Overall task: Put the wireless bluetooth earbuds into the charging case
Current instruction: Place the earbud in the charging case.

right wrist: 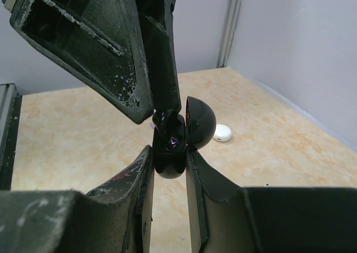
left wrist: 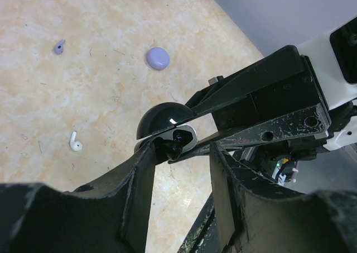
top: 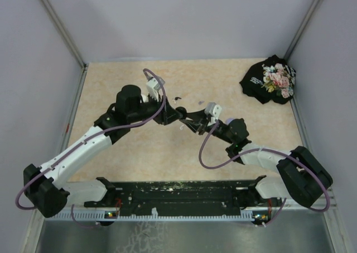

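My right gripper is shut on the black charging case and holds it above the table with its domed lid swung open. In the left wrist view the case shows a pale inner tray under the lid. A black earbud sits in the case's mouth, against the tip of one left finger. My left gripper stands open, with table showing between its fingers. Both grippers meet at mid-table. A purple earbud and a white earbud lie loose on the table.
A lavender round case lies on the table beyond the grippers, and a white round case lies behind the held case. A black flowered cloth sits at the back right corner. Grey walls close in the table on three sides.
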Robot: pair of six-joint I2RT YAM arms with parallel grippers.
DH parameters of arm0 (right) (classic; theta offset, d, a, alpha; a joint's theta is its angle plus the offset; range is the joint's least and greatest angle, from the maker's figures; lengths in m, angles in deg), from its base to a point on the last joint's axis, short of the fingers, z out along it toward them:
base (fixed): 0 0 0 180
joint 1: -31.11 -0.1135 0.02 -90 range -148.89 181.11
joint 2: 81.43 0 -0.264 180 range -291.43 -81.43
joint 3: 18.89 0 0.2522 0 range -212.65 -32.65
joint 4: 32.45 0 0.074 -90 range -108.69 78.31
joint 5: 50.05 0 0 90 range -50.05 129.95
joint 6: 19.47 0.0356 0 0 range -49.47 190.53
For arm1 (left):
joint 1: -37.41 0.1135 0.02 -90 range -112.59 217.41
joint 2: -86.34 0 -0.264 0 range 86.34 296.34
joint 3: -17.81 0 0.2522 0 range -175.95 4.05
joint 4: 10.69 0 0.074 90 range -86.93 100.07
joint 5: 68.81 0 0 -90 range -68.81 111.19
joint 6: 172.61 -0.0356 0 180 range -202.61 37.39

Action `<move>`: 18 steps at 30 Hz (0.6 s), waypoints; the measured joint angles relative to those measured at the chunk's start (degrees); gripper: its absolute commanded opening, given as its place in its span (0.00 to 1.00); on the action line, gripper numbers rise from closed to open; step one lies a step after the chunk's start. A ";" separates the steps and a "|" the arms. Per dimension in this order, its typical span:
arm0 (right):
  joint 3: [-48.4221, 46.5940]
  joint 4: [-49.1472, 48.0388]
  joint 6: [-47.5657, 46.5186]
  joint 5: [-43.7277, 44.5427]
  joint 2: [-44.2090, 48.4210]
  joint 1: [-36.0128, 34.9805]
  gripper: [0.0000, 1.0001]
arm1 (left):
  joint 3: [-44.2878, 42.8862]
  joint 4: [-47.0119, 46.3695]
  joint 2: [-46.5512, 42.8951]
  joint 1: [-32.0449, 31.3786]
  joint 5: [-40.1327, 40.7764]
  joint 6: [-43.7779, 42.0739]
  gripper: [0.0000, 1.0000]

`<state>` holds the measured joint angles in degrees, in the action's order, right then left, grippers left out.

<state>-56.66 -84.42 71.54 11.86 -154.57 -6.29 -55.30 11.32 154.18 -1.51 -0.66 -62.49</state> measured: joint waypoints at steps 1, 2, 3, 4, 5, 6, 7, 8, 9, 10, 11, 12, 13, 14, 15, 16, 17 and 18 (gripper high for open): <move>0.00 0.20 0.00 0.02 0.00 0.00 0.00 | 0.00 0.02 0.13 0.00 -0.07 0.00 0.48; 0.00 0.39 0.00 0.00 0.00 0.00 0.00 | -0.02 0.13 0.26 0.00 -0.17 0.00 0.48; 0.00 0.55 0.00 0.00 0.00 0.00 0.00 | -0.02 0.26 0.35 -0.04 -0.24 0.00 0.48; 0.00 0.68 0.00 0.00 0.00 0.00 0.00 | -0.02 0.37 0.37 -0.11 -0.26 -0.02 0.47; 0.00 0.74 0.00 -0.02 0.00 0.00 0.00 | -0.02 0.37 0.42 -0.17 -0.33 -0.02 0.47; 0.00 0.74 0.00 -0.02 0.00 0.00 0.00 | -0.04 0.37 0.44 -0.28 -0.44 -0.04 0.47; 0.00 0.74 0.00 -0.07 0.00 0.00 0.00 | -0.07 0.37 0.44 -0.35 -0.55 -0.07 0.46; 0.00 0.74 0.00 -0.07 0.00 0.00 0.00 | -0.11 0.39 0.48 -0.44 -0.68 -0.22 0.46; 0.00 0.72 0.00 -0.09 0.00 0.00 0.00 | -0.31 0.48 0.57 -0.48 -0.79 -0.46 0.45; 0.00 0.72 0.00 -0.17 0.00 0.00 0.00 | -0.50 0.55 0.70 -0.48 -0.90 -0.57 0.45; 0.00 0.72 0.00 -0.28 0.00 0.00 0.00 | -0.79 0.66 0.92 -0.48 -1.07 -0.74 0.44; 0.00 0.74 0.00 -0.39 0.02 -0.02 0.00 | -0.94 0.66 1.09 -0.48 -1.22 -0.90 0.44; 0.00 0.79 0.00 -0.52 0.02 -0.04 0.00 | -0.96 0.57 1.18 -0.48 -1.36 -1.01 0.44; 0.00 0.94 0.00 -0.70 0.02 -0.09 0.00 | -0.96 0.57 1.27 -0.50 -1.53 -1.14 0.44; 0.00 1.14 -0.02 -0.87 0.02 -0.11 0.00 | -0.96 0.57 1.40 -0.52 -1.73 -1.46 0.44; -0.02 1.33 -0.02 -1.05 0.02 -0.20 0.00 | -0.96 0.57 1.51 -0.55 -1.86 -1.73 0.44; -0.07 1.68 -0.09 -1.18 0.02 -0.33 0.00 | -0.96 0.59 1.62 -0.59 -2.05 -2.01 0.44; -0.07 1.97 -0.20 -1.31 0.02 -0.35 0.00 | -0.96 0.70 1.75 -0.59 -2.21 -2.23 0.44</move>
<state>-56.73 -82.45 71.35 10.54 -154.55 -6.64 -56.26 12.02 155.92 -2.10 -2.87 -64.72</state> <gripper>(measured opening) 0.254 0.444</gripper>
